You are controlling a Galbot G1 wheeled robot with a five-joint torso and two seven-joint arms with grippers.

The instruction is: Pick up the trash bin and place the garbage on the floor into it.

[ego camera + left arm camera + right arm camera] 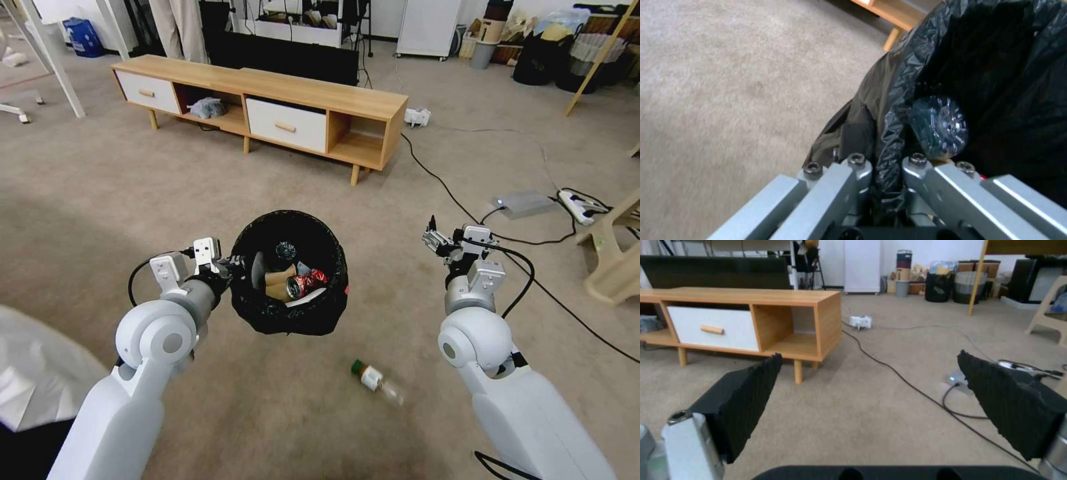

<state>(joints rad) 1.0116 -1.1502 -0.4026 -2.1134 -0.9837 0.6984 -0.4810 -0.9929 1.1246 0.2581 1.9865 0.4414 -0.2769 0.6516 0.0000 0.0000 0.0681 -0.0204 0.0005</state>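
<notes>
My left gripper (pixel 230 267) is shut on the rim of the trash bin (pixel 267 313), holding it above the carpet floor (pixel 100 200). The bin's black bag (pixel 893 110) is pinched between the metal fingers (pixel 858 166). Inside lie a crumpled brown paper bag (pixel 277 280), a crushed red can (pixel 305 283) and a plastic bottle (pixel 939 126). A green-capped bottle (pixel 375 380) lies on the carpet below and right of the bin, between my arms. My right gripper (pixel 433 240) hangs open and holds nothing, right of the bin; its black pads (pixel 744 400) stand wide apart.
A low wooden cabinet (pixel 267 110) with white drawers stands ahead. Black cables (pixel 460 207), a grey box (pixel 523 203) and a power strip (pixel 580 203) lie on the carpet at the right. A beige plastic stool (pixel 617 253) is at the far right. White cloth (pixel 33 380) shows at lower left.
</notes>
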